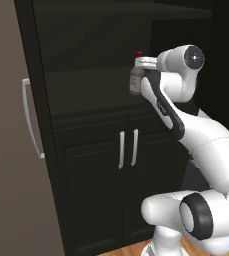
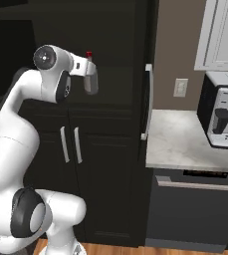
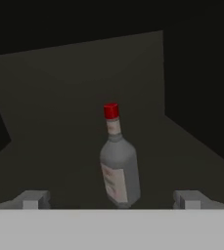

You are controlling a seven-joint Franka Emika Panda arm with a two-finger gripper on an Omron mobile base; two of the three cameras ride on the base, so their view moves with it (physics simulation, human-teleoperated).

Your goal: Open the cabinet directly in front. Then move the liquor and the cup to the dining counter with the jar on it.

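The cabinet [image 1: 86, 95] stands open, its left door [image 1: 6, 165] swung wide and its right door [image 2: 148, 74] seen edge-on. On its dark shelf the liquor [image 3: 118, 171] stands upright, a greyish bottle with a red cap, also seen as the liquor [image 1: 135, 80] and the liquor [image 2: 90, 79]. My gripper [image 3: 113, 201] reaches into the shelf, open, with its fingertips [image 3: 35, 199] spread wide on either side of the bottle's base, not touching it. The cup, the dining counter and the jar are out of view.
Below the shelf are two shut lower doors with paired pale handles [image 1: 128, 147]. To the right a marble worktop [image 2: 185, 139] carries a coffee machine [image 2: 222, 112]. The shelf's dark side wall [image 3: 201, 97] is close on the right.
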